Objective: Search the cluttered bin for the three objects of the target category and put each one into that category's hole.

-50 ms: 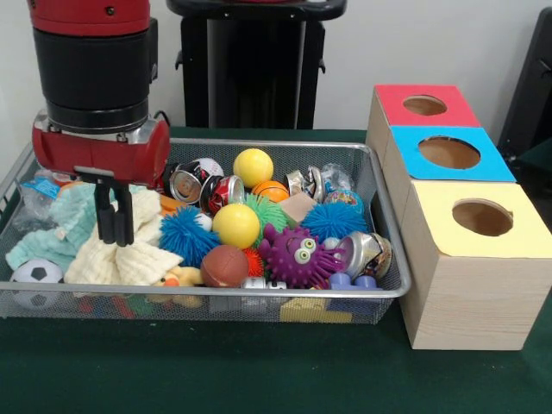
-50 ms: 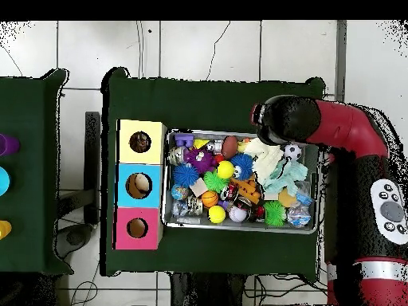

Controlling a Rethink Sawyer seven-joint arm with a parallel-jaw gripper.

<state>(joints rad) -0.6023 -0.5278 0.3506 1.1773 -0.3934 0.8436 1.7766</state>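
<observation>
The end effector [image 1: 115, 226] hangs low over the wire bin [image 1: 390, 226], its two black fingers [image 1: 104, 216] drawn close together with barely a gap, tips right at the cream cloth [image 1: 129, 259]; whether they pinch it, I cannot tell. Just beside it, a teal cloth [image 1: 65, 220]. Further along the bin from the end effector: yellow balls [image 1: 236, 225], a purple spiky toy [image 1: 296, 254], crushed cans [image 1: 185, 184]. Beyond the bin on the desk [image 1: 216, 371], well apart from the end effector, stand the red [image 1: 392, 108], blue [image 1: 410, 155] and yellow [image 1: 431, 220] hole boxes.
</observation>
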